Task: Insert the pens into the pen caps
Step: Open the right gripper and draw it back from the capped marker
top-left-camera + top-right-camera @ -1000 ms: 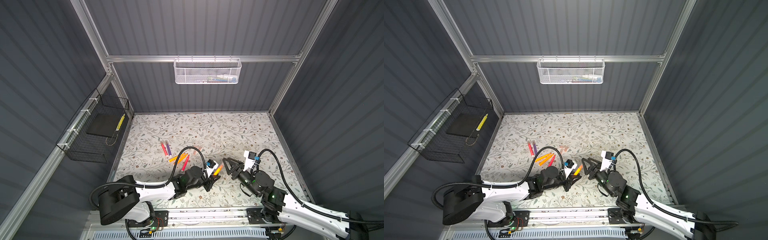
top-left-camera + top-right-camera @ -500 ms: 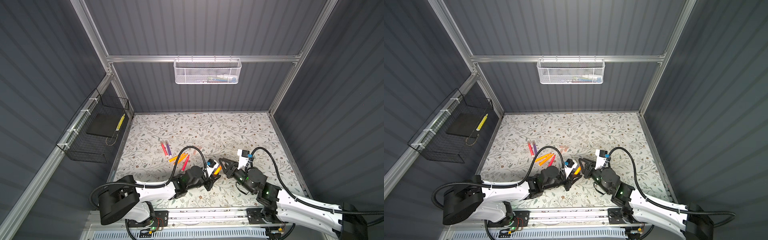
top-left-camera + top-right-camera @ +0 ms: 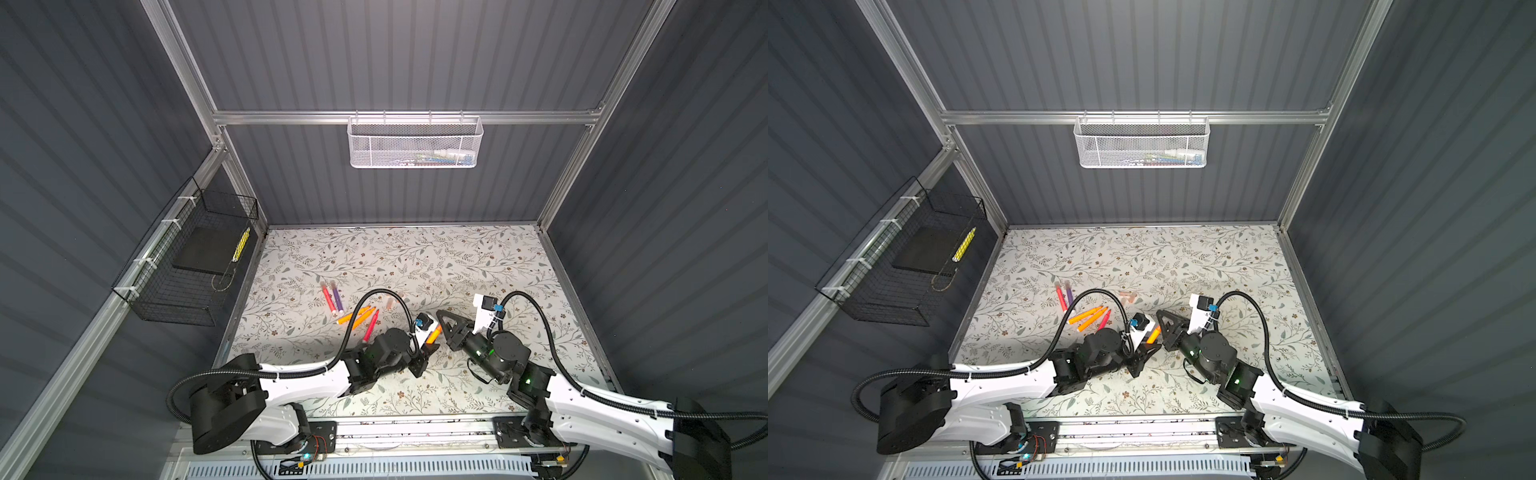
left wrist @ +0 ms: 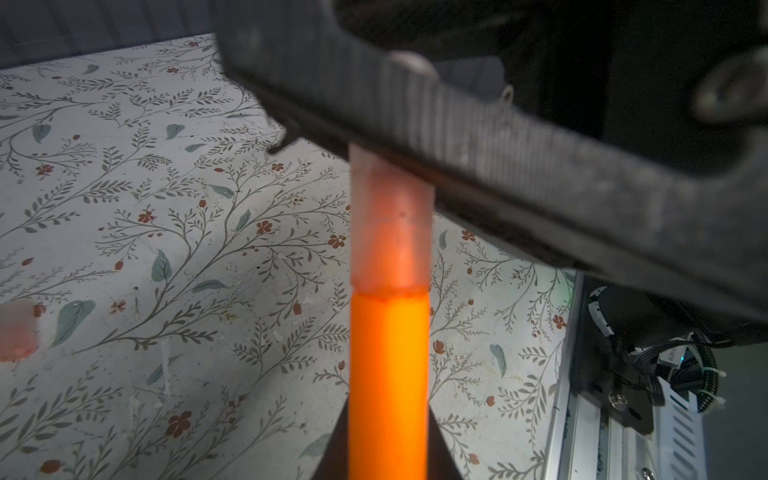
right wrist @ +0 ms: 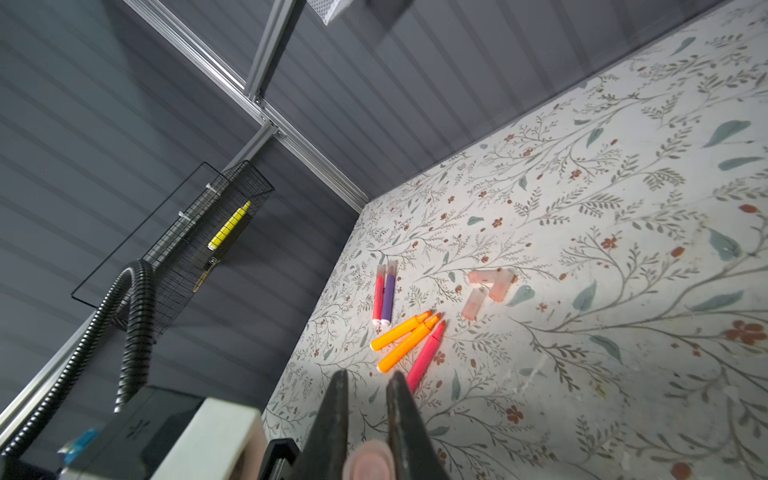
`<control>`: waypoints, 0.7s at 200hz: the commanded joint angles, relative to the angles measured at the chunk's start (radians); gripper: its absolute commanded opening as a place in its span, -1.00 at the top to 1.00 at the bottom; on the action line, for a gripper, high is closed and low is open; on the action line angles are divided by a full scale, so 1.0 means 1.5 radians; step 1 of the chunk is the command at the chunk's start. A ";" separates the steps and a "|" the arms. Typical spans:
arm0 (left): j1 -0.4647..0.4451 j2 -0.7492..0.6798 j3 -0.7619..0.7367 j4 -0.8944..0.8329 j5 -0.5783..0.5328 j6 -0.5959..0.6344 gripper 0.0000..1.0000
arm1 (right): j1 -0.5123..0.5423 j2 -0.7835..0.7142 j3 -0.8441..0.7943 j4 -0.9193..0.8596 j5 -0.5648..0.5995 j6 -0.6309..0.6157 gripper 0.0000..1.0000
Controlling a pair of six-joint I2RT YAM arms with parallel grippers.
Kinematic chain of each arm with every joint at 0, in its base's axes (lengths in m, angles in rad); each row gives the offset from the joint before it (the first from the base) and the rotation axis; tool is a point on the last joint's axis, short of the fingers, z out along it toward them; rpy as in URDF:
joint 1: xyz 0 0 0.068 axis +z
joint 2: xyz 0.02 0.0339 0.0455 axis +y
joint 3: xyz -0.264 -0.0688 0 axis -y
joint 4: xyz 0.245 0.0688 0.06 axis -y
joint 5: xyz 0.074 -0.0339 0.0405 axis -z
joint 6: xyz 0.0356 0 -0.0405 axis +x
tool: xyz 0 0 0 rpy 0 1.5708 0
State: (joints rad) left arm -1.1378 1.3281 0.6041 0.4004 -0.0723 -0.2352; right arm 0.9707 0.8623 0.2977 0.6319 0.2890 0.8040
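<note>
Pen cap [image 4: 388,224] encloses orange pen [image 4: 388,374] tip.

I hold one orange pen [image 4: 388,374] above the desk [image 3: 457,257], a pale pink cap [image 4: 390,232] seated over its tip. Farther left lie a red pen [image 5: 379,291] and a purple pen [image 5: 388,293] side by side, two orange pens [image 5: 401,330] and a pink pen [image 5: 426,353] with bare tips, and three loose caps [image 5: 492,282] just right of them.

The left arm [image 3: 303,376] and right arm [image 3: 602,405] have white shells and black joints. Behind the left claw [image 3: 428,351] and right claw [image 3: 442,330] sit round black motors [image 3: 505,351], each with a small green light [image 3: 490,352]. A ribbed black cable [image 3: 536,307] loops to a white camera block [image 3: 482,320] beside each claw.
</note>
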 commanded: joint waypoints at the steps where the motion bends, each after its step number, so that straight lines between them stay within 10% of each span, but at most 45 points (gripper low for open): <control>1: 0.034 -0.038 0.051 0.019 -0.043 -0.001 1.00 | 0.026 0.014 -0.033 0.049 -0.072 -0.024 1.00; 76: 0.115 -0.072 0.101 0.049 0.106 -0.009 1.00 | 0.097 0.039 -0.090 0.181 -0.079 -0.110 1.00; 140: 0.115 -0.099 0.156 -0.016 0.012 0.077 1.00 | 0.142 0.072 -0.075 0.169 -0.053 -0.112 1.00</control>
State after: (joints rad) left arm -1.0313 1.2278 0.6853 0.2157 0.2104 -0.1307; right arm 1.0843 0.9298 0.2043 1.0618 0.3717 0.6434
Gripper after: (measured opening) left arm 0.170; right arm 0.156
